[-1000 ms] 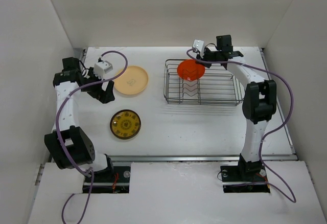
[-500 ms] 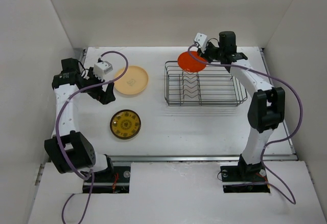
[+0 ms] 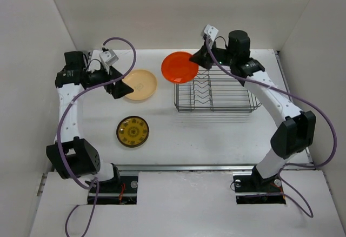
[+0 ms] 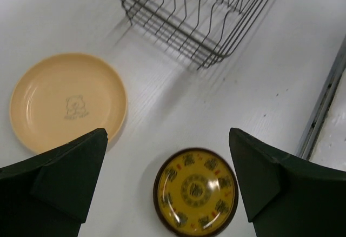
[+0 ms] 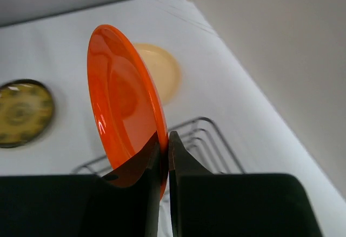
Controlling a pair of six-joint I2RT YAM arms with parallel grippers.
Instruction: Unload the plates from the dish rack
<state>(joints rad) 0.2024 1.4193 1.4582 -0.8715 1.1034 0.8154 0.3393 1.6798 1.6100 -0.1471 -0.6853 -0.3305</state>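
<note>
My right gripper (image 3: pixel 199 58) (image 5: pixel 164 139) is shut on the rim of the orange-red plate (image 3: pixel 179 67) (image 5: pixel 121 104) and holds it in the air, left of and above the far left corner of the dish rack (image 3: pixel 214 89) (image 5: pixel 211 139). The rack holds no plate; it also shows in the left wrist view (image 4: pixel 200 15). The peach plate (image 3: pixel 140 84) (image 4: pixel 67 101) and the yellow patterned plate (image 3: pixel 132 131) (image 4: pixel 195 191) lie flat on the table. My left gripper (image 3: pixel 126 89) (image 4: pixel 167 183) is open and empty, high above the peach plate's left side.
White walls enclose the table on the left, far and right sides. A metal rail (image 3: pixel 216 166) runs along the near edge, and shows in the left wrist view (image 4: pixel 321 101).
My right gripper has lifted the orange-red plate out of the rack and carried it left, tipping it flatter. My left gripper has risen and swung right over the peach plate.
</note>
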